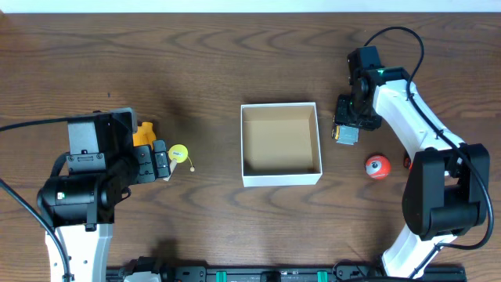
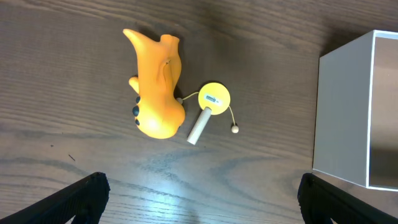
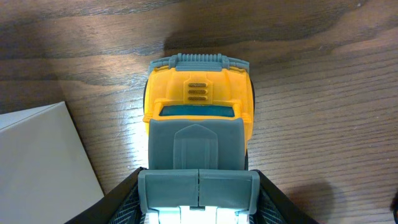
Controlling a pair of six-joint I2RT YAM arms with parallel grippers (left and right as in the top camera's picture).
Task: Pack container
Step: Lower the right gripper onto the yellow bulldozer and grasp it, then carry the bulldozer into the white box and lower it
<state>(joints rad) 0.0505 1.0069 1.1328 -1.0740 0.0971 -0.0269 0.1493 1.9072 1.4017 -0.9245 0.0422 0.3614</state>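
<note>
2 arms, 1 container [image 1: 282, 178]: it sits open-topped between them, tan cardboard inside. R gripper [image 3: 198, 202] is just right of it, fingers [image 3: 127, 196] hugging the grey rear of a yellow toy truck [image 3: 199, 102], prob. clamped, though contact is hard to see. L gripper [image 2: 205, 202] hangs w/ jaws wide apart near an orange toy [image 2: 155, 87] and a yellow disc [image 2: 213, 98]. A red ball [image 1: 376, 166] lies farther right.
</note>
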